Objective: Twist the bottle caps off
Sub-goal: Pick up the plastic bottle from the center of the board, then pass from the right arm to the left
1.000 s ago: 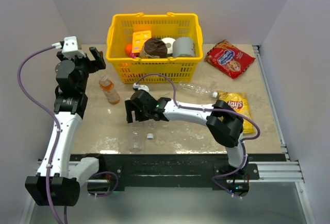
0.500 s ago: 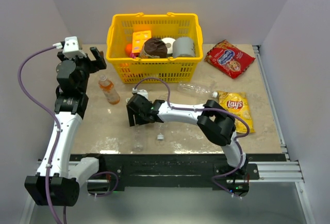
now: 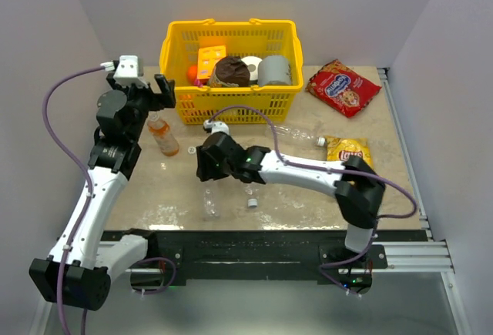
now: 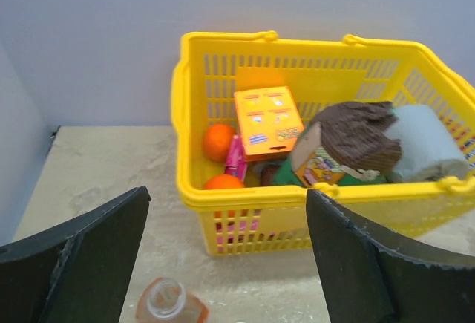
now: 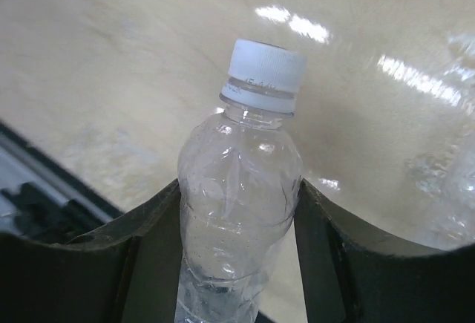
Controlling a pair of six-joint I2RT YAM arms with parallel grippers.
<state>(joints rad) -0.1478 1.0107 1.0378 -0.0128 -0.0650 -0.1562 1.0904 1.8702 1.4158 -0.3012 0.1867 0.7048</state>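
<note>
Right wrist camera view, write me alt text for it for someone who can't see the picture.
A clear bottle, its white cap on, sits squeezed between the two dark fingers of the right tool, which touch both sides of its body. Behind it lies a beige table with bright glare spots.

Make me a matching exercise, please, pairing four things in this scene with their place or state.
Things:
1. left claw
2. right claw
3. loose cap
4. red snack bag

Places or states:
A. lying on the table, beside the orange bottle
B. gripping a clear bottle with its white cap on
C. open and empty, near the yellow basket
D. at the table's far right corner

Pairs: 1-C, 2-B, 3-A, 4-D
</note>
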